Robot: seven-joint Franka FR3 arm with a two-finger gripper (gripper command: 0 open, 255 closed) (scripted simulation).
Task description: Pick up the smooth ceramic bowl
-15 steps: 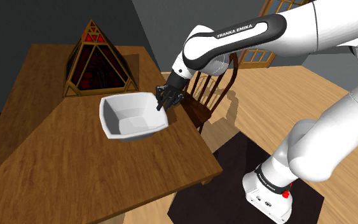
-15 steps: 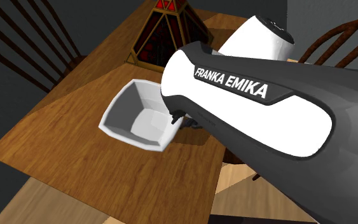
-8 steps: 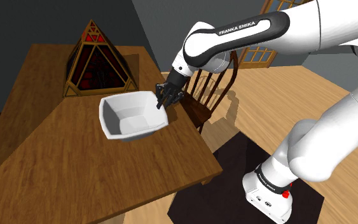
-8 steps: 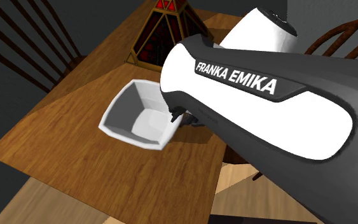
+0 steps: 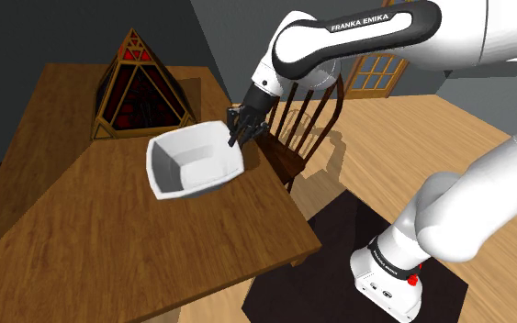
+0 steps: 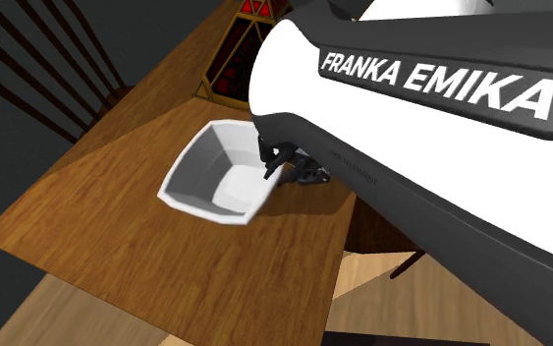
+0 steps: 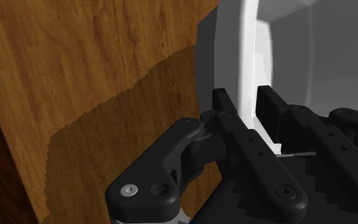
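Gripper (image 5: pixel 237 138): we have its fingers clamped on one wall of the white bowl (image 5: pixel 187 165), one inside, one outside.
Bowl: over the wooden table (image 5: pixel 82 239), near the chair (image 5: pixel 307 119).
Bearing: from our grip, the bowl's body extends toward the shoulder view's left.

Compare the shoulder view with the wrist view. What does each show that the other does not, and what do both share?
Shoulder view, not wrist view: the pyramid-shaped ornament with red panels on the table, the wooden chair behind it, the robot's stand and the whole outline of the white bowl. Wrist view, not shoulder view: the grip up close, with one finger outside the bowl's wall and the other inside it, clasping the rim. Both: the bowl, the black gripper at its rim and the wooden tabletop.
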